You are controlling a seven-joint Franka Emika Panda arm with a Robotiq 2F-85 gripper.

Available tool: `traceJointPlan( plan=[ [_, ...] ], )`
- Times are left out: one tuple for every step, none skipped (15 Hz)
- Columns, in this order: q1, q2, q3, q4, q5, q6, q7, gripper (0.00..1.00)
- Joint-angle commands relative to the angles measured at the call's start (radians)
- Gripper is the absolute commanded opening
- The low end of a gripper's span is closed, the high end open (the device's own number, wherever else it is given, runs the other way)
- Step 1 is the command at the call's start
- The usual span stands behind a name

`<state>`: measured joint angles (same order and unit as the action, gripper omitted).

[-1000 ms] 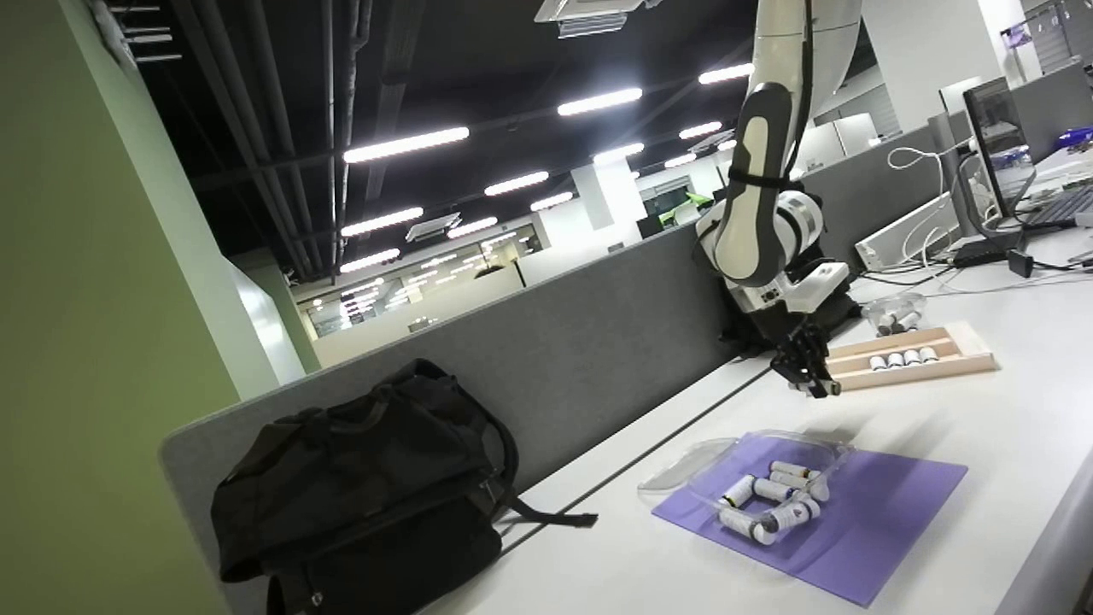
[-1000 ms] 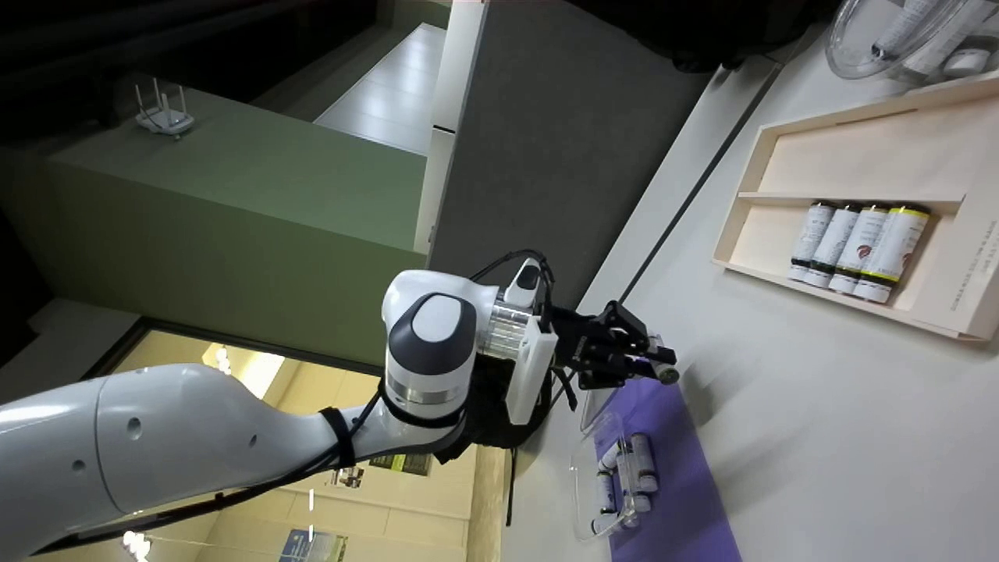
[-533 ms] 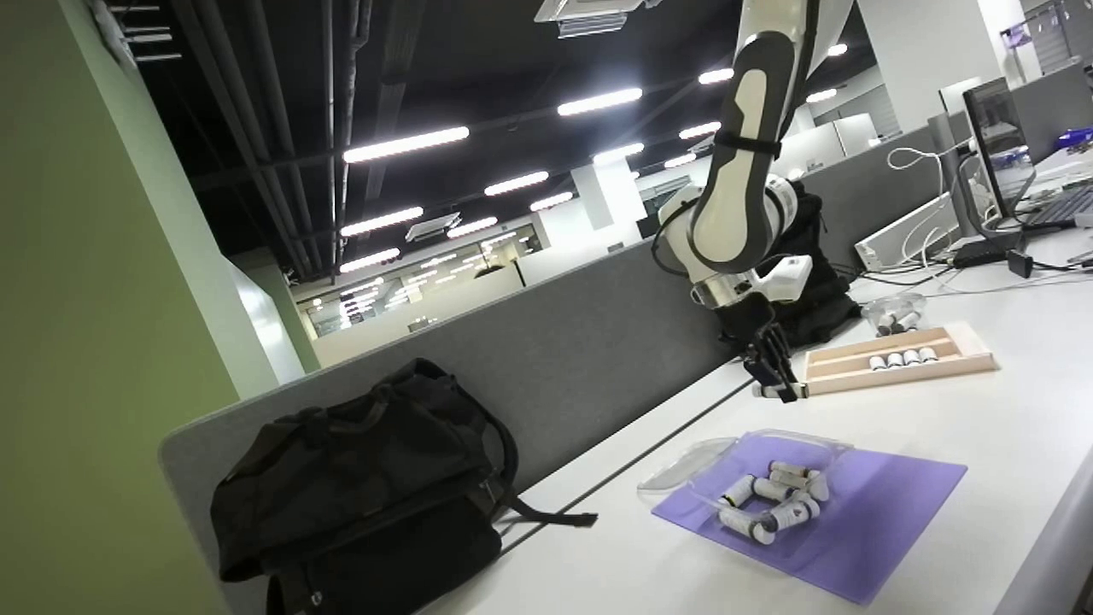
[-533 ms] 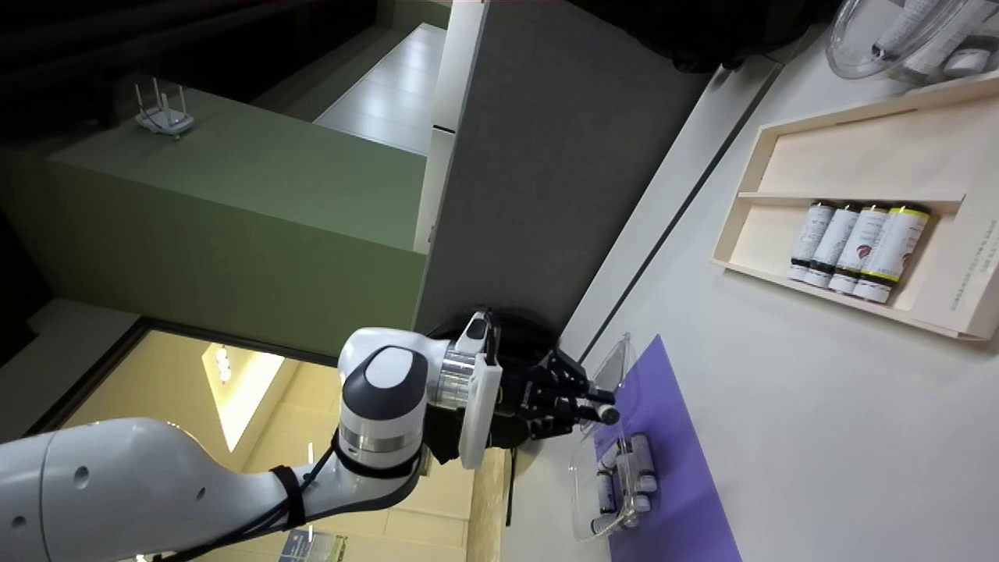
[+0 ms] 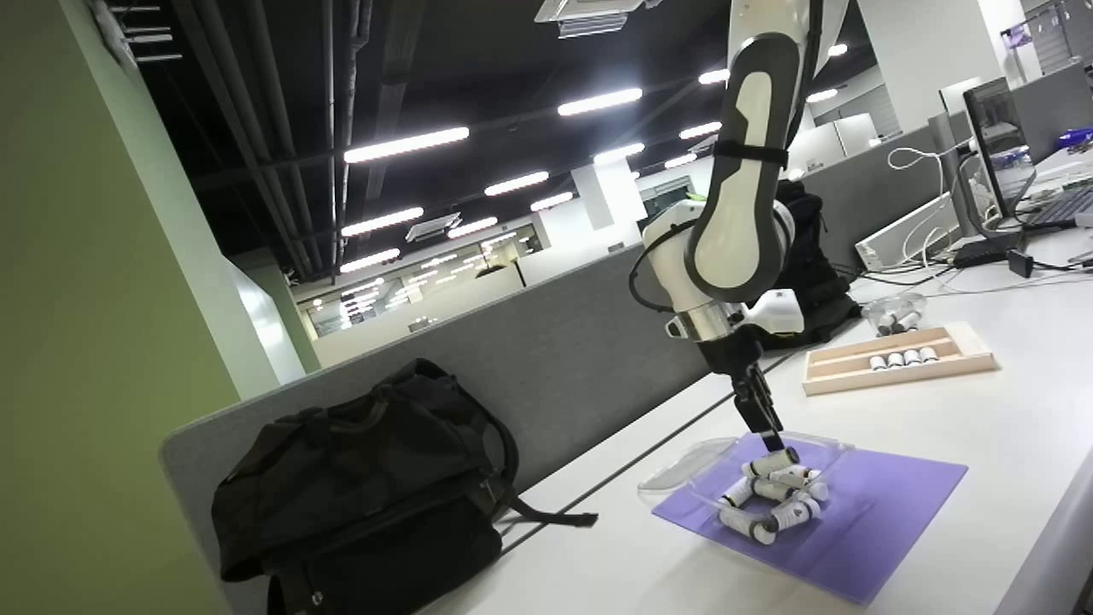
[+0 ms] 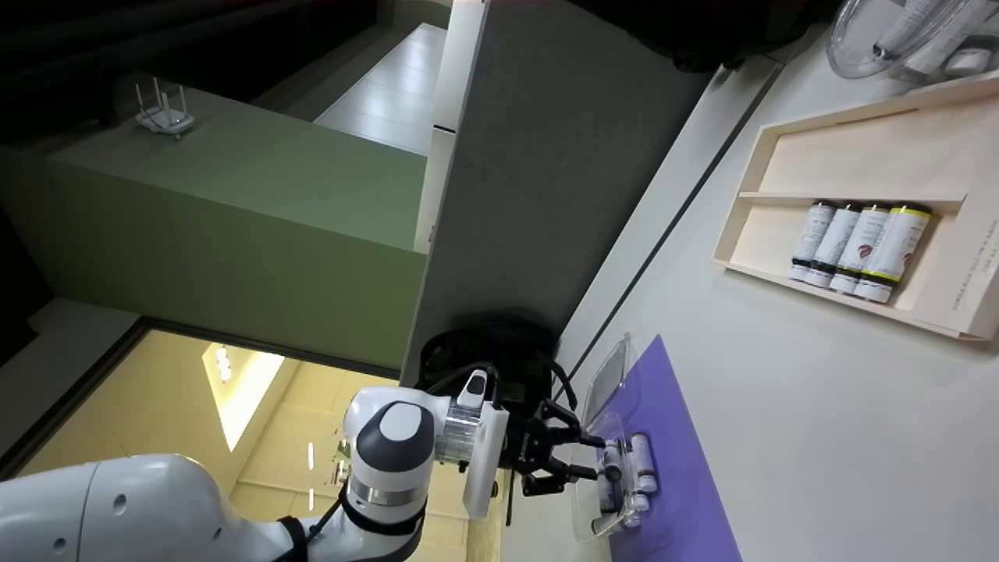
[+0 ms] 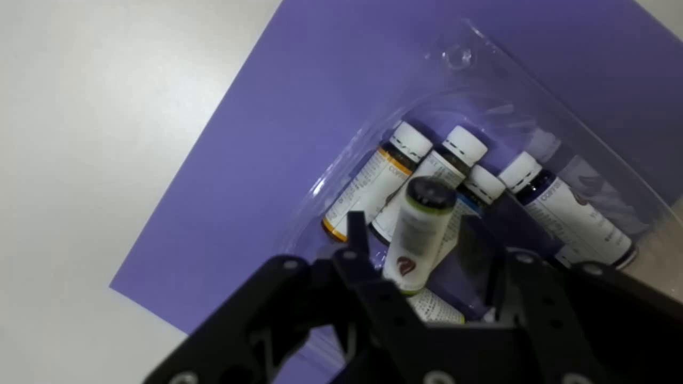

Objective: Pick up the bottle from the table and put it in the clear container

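The bottle [image 7: 419, 237], white-labelled with a dark end and green bands, lies tilted over other bottles inside the clear container [image 7: 512, 63]. It also shows in an exterior view [image 5: 770, 462]. My gripper [image 7: 414, 226] is open around the bottle, with a visible gap on both sides. In the exterior views the fingertips [image 5: 774, 442] [image 6: 597, 457] point down at the container just above the bottles. Several white-capped bottles [image 7: 373, 194] lie in the container, which stands on the purple mat [image 5: 888, 504]. Whether the bottle rests fully on the others is hard to tell.
A clear lid [image 5: 687, 468] lies beside the container, partly on the mat. A wooden tray [image 5: 905, 379] with several bottles [image 6: 862, 246] stands farther along the table. Another clear tub [image 5: 895, 309] holds bottles. A grey partition [image 5: 598, 367] and black backpack [image 5: 367, 478] border the table.
My gripper has moved from beside the wooden tray to over the container and lowered, carrying the bottle. Its fingers have opened, and the bottle is now loose between them.
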<state>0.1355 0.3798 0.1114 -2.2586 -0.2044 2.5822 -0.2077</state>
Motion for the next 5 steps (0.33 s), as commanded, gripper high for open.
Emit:
traceJointPlan(
  plan=[
    [-0.004,-0.027,-0.004,-0.023,-0.014,0.030,-0.002,0.80],
    [-0.005,0.006,0.004,-0.001,-0.002,0.019,-0.009,0.63],
    [-0.005,0.004,0.003,-0.001,-0.002,0.022,-0.009,0.69],
    [-0.006,0.002,0.003,-0.001,-0.002,0.023,-0.009,0.75],
    [-0.006,0.001,0.003,-0.001,-0.002,0.023,-0.009,0.80]
  ],
)
